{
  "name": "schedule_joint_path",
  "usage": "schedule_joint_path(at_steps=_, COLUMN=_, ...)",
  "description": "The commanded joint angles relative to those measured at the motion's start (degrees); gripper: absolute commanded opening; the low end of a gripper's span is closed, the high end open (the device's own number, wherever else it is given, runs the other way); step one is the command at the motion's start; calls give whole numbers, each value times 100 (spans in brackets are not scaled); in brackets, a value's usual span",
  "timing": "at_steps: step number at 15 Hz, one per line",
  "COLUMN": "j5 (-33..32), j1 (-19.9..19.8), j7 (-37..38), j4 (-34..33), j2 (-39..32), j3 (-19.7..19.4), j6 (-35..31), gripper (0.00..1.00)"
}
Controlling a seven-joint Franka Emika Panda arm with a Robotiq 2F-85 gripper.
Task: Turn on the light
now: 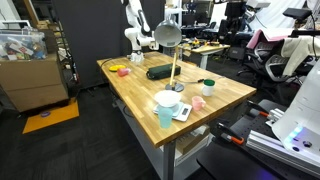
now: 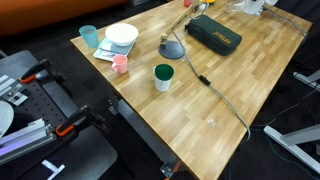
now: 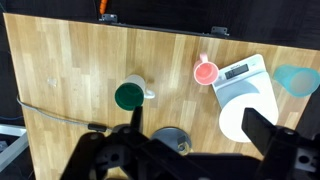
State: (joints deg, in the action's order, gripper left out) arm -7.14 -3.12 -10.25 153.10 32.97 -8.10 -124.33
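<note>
In the wrist view a cable point(image 3: 50, 114) is trailing over the table point(image 3: 60, 60), well off to the gripper's point(image 3: 192, 122) left. A green cup point(image 3: 128, 96) is standing just ahead of the finger on that side. The jaws are spread wide, gripping nothing. The light point(image 3: 170, 140) is sitting beneath them, its grey base between the fingers, likely because the switch is down there. Ahead and to the right a pink cup point(image 3: 206, 72) is waiting, then a white bowl point(image 3: 245, 105) beyond the other finger.
</note>
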Motion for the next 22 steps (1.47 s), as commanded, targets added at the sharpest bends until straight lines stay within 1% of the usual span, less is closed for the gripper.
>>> schedule_joint_path(at_steps=1, j5=36, j1=-51, j7=-26, j4=-11, j2=-2, j3=51, j6=11, gripper=100)
schedule_joint_path(at_steps=4, j5=107, j1=-55, j7=6, j4=-22, j2=-30, j3=13, j6=-26, gripper=100)
schedule_joint_path(at_steps=6, j5=105, j1=-107, j7=-9, j4=-164, j2=-180, j3=-63, j6=-113, gripper=100)
schedule_joint_path(at_steps=8, j5=98, j1=-157, j7=-132, j4=-387, j2=-482, j3=-202, j6=-176, gripper=100)
schedule_joint_path(at_steps=11, j5=87, j1=-242, j7=-224, j4=-827, j2=-1146, j3=-392, j6=-280, gripper=100)
schedule_joint_path(at_steps=15, j5=205, j1=-280, j7=-208, j4=-1471, j2=-2015, j3=-481, j6=-370, gripper=100)
schedule_joint_path(at_steps=16, j5=89, j1=-322, j7=-133, j4=-1139, j2=-1649, j3=-395, j6=-399, gripper=100)
schedule_joint_path(at_steps=18, j5=142, j1=-328, j7=-127, j4=-1390, j2=-1986, j3=-391, j6=-404, gripper=100)
schedule_joint_path(at_steps=22, j5=144, j1=-330, j7=-127, j4=-1440, j2=-2028, j3=-391, j6=-398, gripper=100)
